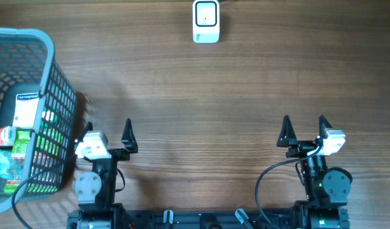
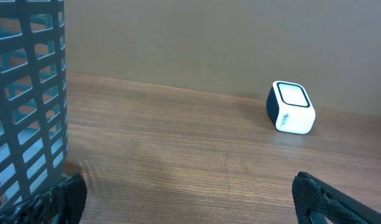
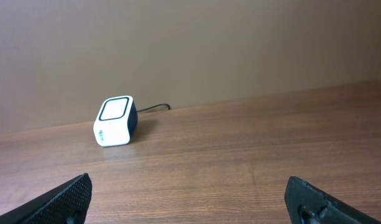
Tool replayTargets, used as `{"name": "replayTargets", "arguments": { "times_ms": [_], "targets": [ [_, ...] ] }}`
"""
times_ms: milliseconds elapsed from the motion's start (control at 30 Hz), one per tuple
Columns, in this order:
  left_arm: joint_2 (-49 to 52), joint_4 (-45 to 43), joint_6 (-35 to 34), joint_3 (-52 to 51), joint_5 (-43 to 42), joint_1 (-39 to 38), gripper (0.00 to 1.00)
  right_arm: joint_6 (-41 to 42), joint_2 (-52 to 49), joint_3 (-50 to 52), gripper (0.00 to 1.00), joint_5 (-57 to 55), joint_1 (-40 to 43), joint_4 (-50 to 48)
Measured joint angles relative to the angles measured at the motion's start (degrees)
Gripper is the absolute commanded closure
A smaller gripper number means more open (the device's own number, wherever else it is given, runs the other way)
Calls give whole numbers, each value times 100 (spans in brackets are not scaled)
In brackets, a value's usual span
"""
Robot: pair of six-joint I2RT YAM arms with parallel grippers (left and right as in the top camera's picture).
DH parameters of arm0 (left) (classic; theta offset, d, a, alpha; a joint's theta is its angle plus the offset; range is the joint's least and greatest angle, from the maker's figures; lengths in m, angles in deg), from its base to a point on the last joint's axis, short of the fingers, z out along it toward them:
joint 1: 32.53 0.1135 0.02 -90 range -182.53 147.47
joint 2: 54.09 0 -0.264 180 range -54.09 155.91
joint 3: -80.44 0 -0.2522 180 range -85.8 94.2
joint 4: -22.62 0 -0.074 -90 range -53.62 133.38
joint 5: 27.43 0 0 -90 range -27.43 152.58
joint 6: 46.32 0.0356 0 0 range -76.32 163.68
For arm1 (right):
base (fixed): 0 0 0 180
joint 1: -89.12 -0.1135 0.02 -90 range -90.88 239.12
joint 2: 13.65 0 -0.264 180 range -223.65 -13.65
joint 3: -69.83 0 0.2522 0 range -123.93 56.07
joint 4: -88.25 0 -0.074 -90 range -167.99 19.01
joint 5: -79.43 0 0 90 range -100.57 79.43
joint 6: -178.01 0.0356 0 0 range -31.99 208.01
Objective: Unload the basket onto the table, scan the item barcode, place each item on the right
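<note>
Left jaws and right jaws gape released and empty, well apart from the scanner point(image 1: 206, 21). The basket point(image 1: 58, 121) of packaged items point(image 1: 26, 109) sits far to the scanner's left.

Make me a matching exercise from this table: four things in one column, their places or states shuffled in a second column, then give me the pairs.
Column one:
1. basket
2. scanner
3. left fingers
4. right fingers

Column two:
A. open, bare wood on both sides
B. white, at the far edge of the table
C. at the left edge, items inside
D. open, right beside the basket

Pairs: 1-C, 2-B, 3-D, 4-A.
</note>
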Motion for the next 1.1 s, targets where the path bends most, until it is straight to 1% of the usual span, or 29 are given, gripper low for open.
{"name": "replayTargets", "arguments": {
  "times_ms": [267,467,600,667,767,833,867,933,967,1100],
  "targets": [
    [0,-9,0,0,-74,0,0,0,0,0,0,0,0,-2],
    [2,-44,-63,17,-894,0,0,0,0,0,0,0,0,-2],
    [175,638,-129,376,-1355,0,0,0,0,0,0,0,0,-2],
    [485,1147,-192,907,-1521,0,0,0,0,0,0,0,0,-2],
    [966,1456,-302,1711,-1613,0,0,0,0,0,0,0,0,0],
    [1665,1777,-376,2811,-1665,0,0,0,0,0,0,0,0,-2],
    [1867,1932,-393,3134,-1668,0,0,0,-2,0,0,0,-2,-7],
    [2406,2553,-481,4006,-1628,0,0,0,0,0,0,-2,0,-4],
    [2839,3084,-610,4688,-1482,0,0,-2,0,0,0,0,0,2],
    [4203,4653,-844,6800,-940,0,0,0,0,0,0,0,0,-2]
  ]
}}
